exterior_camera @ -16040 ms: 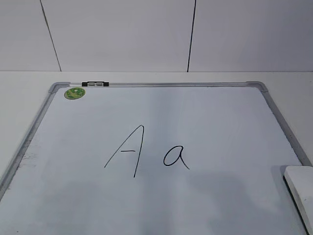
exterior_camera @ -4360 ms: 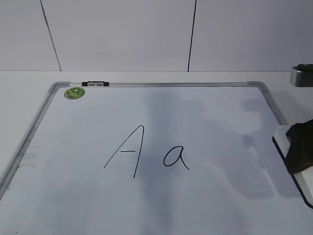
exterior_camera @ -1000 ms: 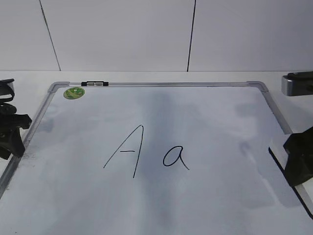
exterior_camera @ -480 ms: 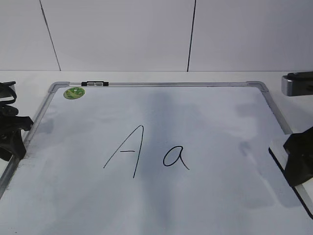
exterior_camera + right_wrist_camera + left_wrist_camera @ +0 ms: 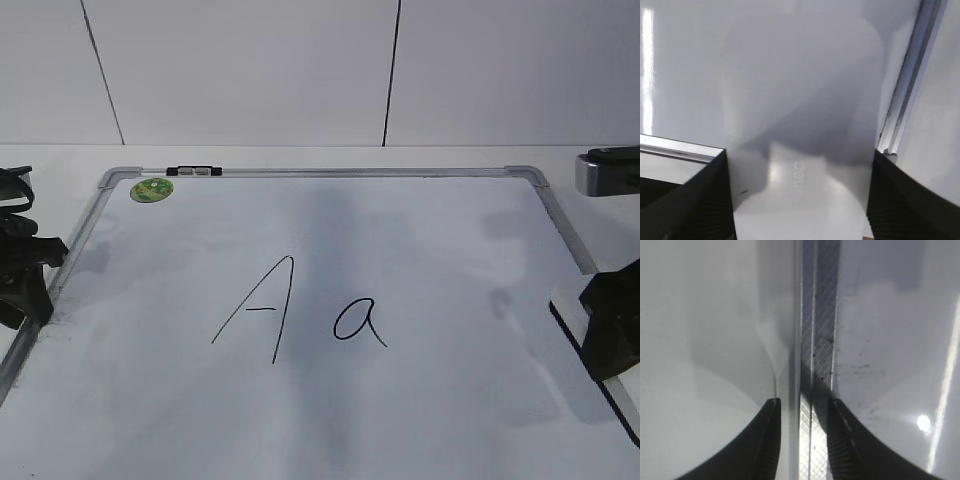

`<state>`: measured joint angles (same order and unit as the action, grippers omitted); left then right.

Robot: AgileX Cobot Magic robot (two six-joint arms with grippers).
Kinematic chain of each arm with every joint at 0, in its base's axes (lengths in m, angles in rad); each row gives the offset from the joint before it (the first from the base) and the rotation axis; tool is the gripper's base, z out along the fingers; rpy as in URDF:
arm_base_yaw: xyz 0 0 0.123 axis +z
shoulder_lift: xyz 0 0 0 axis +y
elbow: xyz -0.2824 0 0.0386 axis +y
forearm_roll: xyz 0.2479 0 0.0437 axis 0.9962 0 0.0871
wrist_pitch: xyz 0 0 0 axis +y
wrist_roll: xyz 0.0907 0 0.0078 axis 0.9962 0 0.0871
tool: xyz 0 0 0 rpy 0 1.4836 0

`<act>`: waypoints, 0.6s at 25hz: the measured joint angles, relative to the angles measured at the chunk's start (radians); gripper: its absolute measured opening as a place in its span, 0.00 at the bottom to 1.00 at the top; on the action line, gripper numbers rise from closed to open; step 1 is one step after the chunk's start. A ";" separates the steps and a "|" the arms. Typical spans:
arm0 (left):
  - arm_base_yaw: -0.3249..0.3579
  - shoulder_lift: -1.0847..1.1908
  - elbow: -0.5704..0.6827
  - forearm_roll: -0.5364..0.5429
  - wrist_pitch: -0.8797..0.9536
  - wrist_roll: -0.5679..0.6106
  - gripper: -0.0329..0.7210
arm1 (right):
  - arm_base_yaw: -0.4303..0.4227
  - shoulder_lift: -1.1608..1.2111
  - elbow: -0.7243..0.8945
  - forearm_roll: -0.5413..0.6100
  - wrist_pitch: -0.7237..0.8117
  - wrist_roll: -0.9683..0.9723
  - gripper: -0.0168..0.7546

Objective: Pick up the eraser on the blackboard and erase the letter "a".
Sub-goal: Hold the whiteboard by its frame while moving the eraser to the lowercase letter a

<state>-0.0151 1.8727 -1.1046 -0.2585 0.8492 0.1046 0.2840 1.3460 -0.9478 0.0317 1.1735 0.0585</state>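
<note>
**Mia:** Looking at the big white blackboard [image 5: 420, 230], I can see two letters near the middle. Which one is the letter "a" [image 5: 359, 322]?

**Ben:** The small round one with a tail. It sits just to the right of the tall pointy capital A [image 5: 258, 308]. Nobody has rubbed either of them.

**Mia:** Where is the eraser [image 5: 572, 298]?

**Ben:** Way over on the right side of the board, close to its grey frame [image 5: 562, 225]. It is well apart from the little "a". In the right wrist view you can see its white top [image 5: 800, 200] with a tiny grey mark.

**Mia:** Is the right gripper [image 5: 610, 320] holding it?

**Ben:** Its two black fingers [image 5: 687, 200] are spread wide, one on each side of the eraser. They look like they are against its sides, but I cannot tell if they really squeeze it.

**Mia:** And the left gripper [image 5: 22, 270]?

**Ben:** It is at the left edge of the board. In the left wrist view its fingers [image 5: 840, 440] stand partly apart, one on each side of the grey frame rail [image 5: 815, 340]. I cannot tell if they touch it.

**Mia:** What is that green dot?

**Ben:** A round green sticker [image 5: 152, 189] in the far left corner. A small black clip [image 5: 194, 171] sits on the far rail beside it.
</note>
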 joint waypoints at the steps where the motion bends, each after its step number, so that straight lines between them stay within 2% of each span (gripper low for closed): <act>1: 0.000 0.000 0.000 0.000 0.002 0.000 0.36 | 0.000 0.000 0.000 0.000 0.000 0.000 0.76; 15: 0.000 0.000 -0.046 0.017 0.022 -0.002 0.32 | 0.000 0.000 0.000 0.000 0.000 0.000 0.76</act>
<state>-0.0151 1.8727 -1.1506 -0.2412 0.8710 0.1026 0.2840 1.3460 -0.9478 0.0317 1.1735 0.0585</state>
